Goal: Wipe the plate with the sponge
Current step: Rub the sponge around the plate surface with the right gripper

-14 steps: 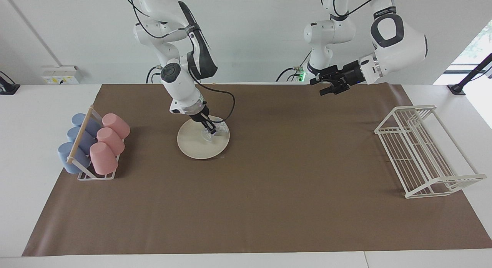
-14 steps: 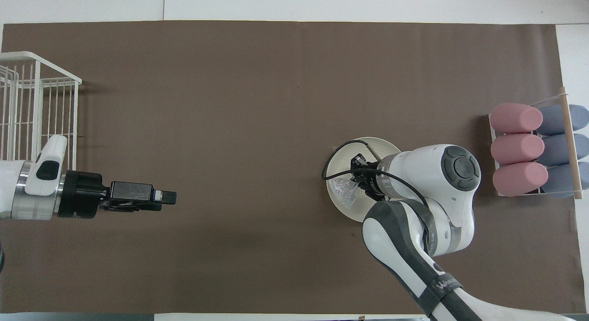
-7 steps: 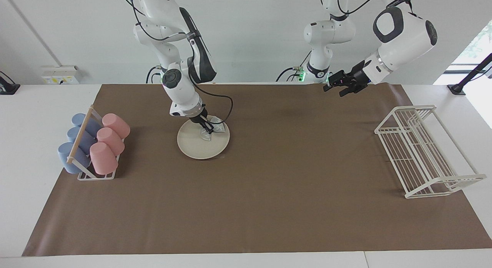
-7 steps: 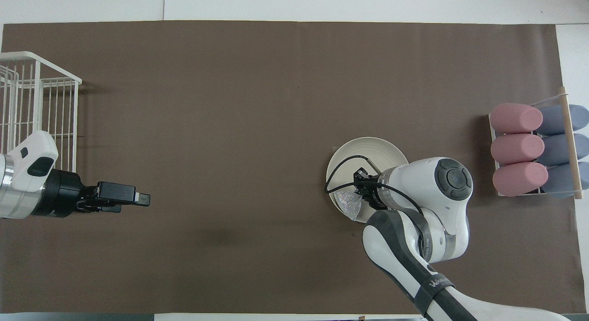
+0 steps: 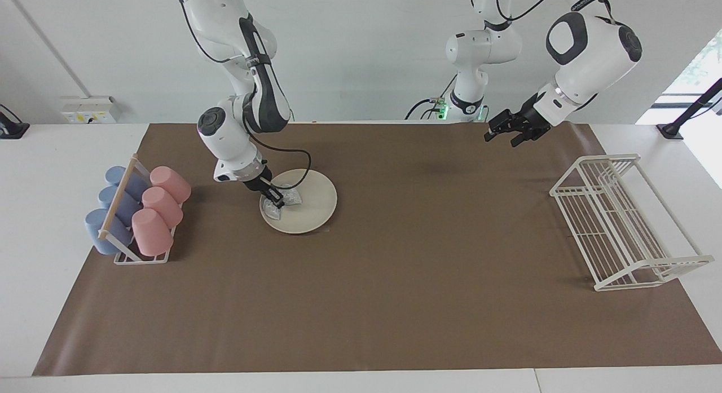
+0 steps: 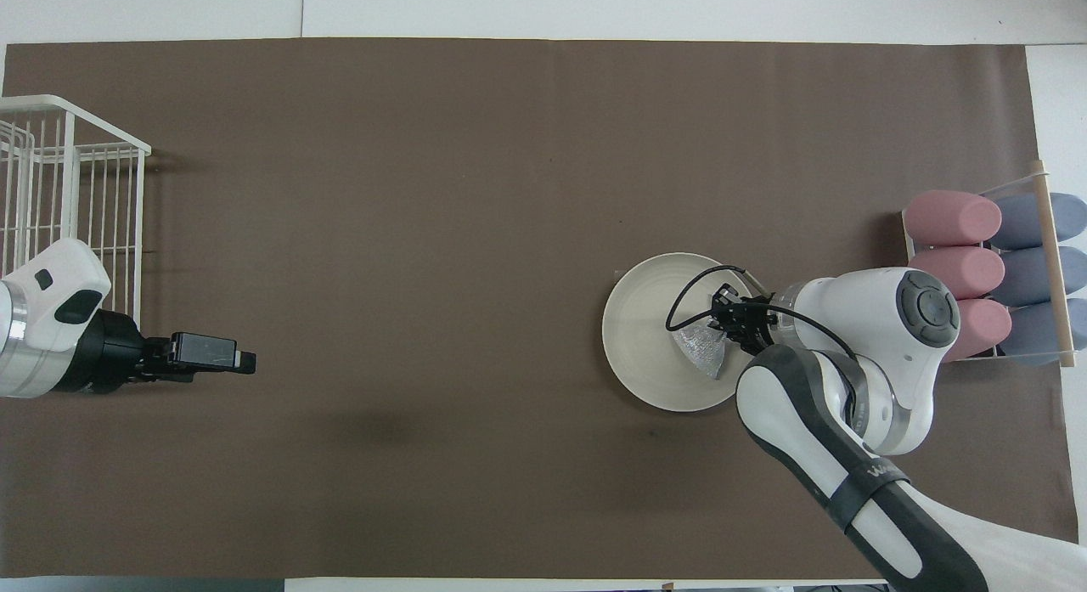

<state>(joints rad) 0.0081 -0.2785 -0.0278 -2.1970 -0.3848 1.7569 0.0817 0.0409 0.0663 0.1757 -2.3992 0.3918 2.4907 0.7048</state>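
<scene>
The cream plate (image 5: 313,204) (image 6: 637,337) lies flat on the brown mat, toward the right arm's end. The silvery mesh sponge (image 5: 289,198) (image 6: 701,355) rests on the plate, on the part nearest the cup rack. My right gripper (image 5: 276,201) (image 6: 727,318) is shut on the sponge and presses it down onto the plate. Its cable loops over the plate. My left gripper (image 5: 501,136) (image 6: 247,363) hangs open and holds nothing, in the air over the mat toward the left arm's end, where that arm waits.
A rack (image 5: 141,259) with pink cups (image 5: 161,204) (image 6: 951,218) and blue cups (image 5: 113,208) stands at the right arm's end. A white wire rack (image 5: 620,224) (image 6: 68,176) stands at the left arm's end. The brown mat (image 5: 395,280) covers most of the table.
My right gripper has dragged the sponge across the plate toward the cup rack. The left arm has pulled back toward its own end of the table.
</scene>
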